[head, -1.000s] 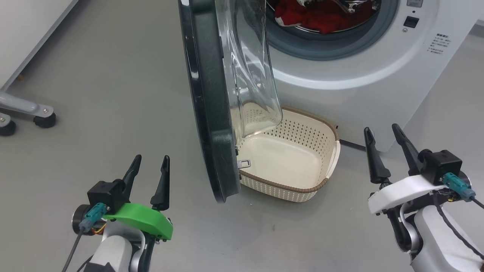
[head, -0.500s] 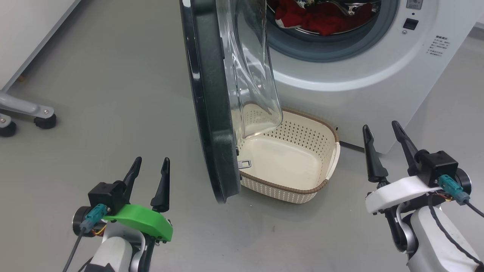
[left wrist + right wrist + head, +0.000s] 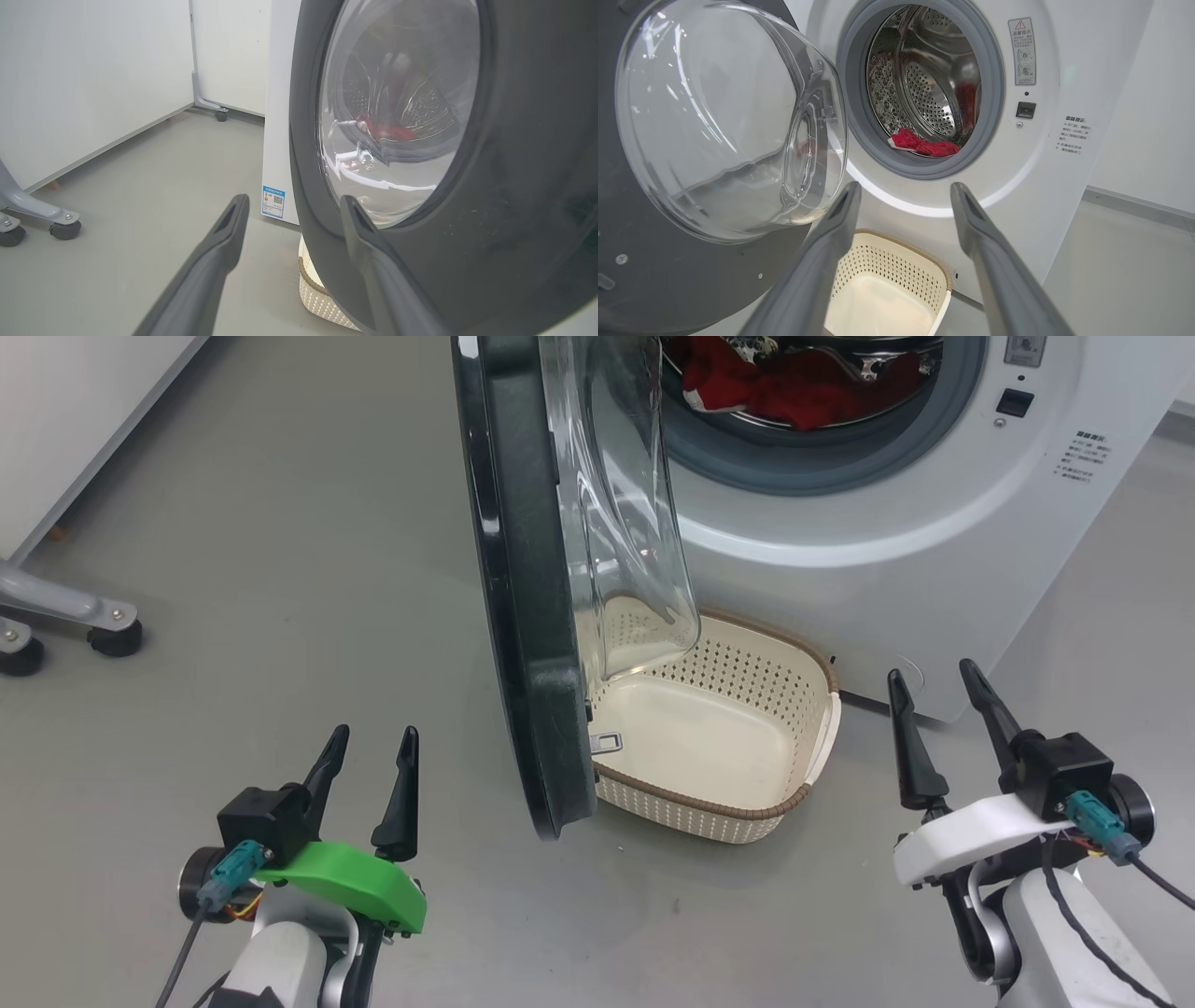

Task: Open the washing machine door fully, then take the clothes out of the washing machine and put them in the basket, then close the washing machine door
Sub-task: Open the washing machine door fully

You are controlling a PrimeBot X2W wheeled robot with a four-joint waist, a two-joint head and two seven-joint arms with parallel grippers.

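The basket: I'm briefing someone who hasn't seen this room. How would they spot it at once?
Find the big white washing machine with its black-rimmed door swung open. On the grey floor right below the drum mouth sits the basket, partly behind the door. It alone is cream and perforated, with a brown woven-look rim.

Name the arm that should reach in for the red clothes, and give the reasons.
Right. The right claw faces the washing machine mouth, with the clothes straight ahead. The left claw sits on the outer side of the washing machine door, which blocks its path.
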